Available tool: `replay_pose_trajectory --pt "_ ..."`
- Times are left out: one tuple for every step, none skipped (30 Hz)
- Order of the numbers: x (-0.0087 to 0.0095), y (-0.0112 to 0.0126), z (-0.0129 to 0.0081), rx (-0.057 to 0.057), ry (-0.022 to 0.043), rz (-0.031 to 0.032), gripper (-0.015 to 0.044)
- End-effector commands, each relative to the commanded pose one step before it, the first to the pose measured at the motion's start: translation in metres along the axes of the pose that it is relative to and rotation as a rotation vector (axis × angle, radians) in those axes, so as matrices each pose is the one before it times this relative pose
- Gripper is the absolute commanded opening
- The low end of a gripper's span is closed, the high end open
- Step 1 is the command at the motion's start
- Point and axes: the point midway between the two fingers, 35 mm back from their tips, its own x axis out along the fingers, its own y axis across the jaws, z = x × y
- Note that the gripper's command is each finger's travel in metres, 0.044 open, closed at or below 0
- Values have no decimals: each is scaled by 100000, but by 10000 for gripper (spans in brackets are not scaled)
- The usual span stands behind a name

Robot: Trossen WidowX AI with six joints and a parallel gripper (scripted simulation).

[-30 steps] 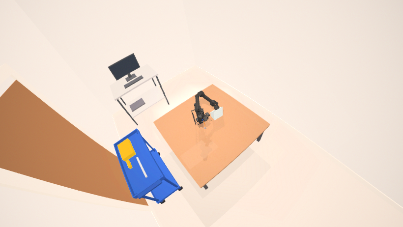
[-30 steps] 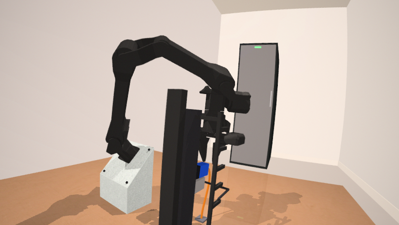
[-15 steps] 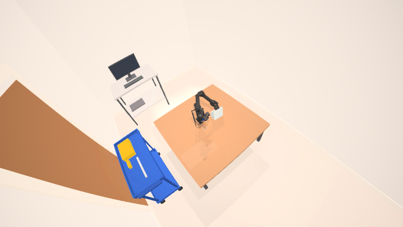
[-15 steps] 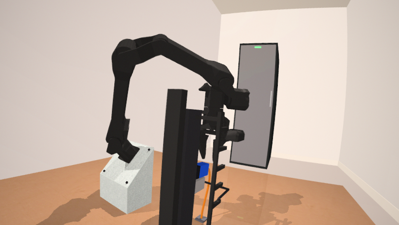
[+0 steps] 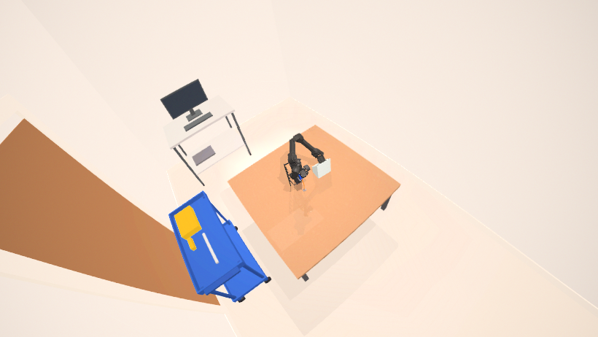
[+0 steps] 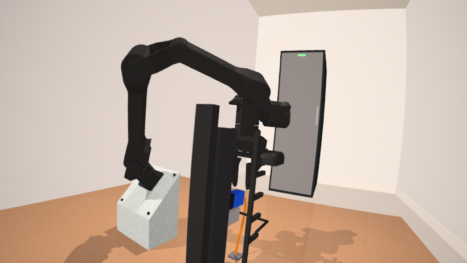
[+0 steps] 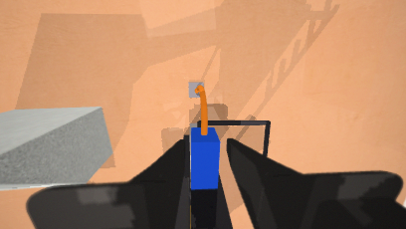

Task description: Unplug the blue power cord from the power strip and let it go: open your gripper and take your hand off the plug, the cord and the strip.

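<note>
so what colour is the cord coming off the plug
Orange cord, off the blue plug; clearest in the wrist view.

Bright, even light is seen throughout. Soft overlapping shadows are cast on the desk (image 7: pixel 323 75). The walls are washed pale in the top view. Edges are jagged, and the exterior view's edges are bowed.
</note>
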Motion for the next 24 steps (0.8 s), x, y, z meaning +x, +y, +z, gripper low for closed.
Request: replay_pose_trajectory --pt "-10 69 -792 -768 640 -367 160" --pt "3 9 -163 -2 11 2 160" --pt "3 9 -163 -2 11 2 160" --pt "3 10 -163 -1 12 2 160" --pt "4 11 -163 -1 12 3 160" --pt "4 12 -163 -1 13 3 160" --pt "5 13 -162 -1 14 3 160" --pt "5 14 -162 -1 14 3 160" --pt "6 14 -162 -1 15 3 160" --pt "5 12 -131 0 12 3 160" --pt "3 8 -80 0 8 2 160" --pt "1 3 -27 0 3 1 160" --pt "0 0 0 0 0 0 160" --pt "24 -1 0 0 0 0 160" --pt "49 -1 0 0 0 -1 160" --pt "67 -1 0 1 1 -1 160" --pt "87 -1 0 1 1 -1 160" --pt "109 -1 0 1 2 -2 160" --pt "134 -1 0 1 3 -2 160" --pt "156 -1 -1 2 4 -2 160" --pt "165 0 -1 2 5 -2 160" --pt "166 1 -2 2 6 -2 160" --pt "136 2 -2 2 6 -1 160" --pt "82 1 -1 1 4 -1 160"
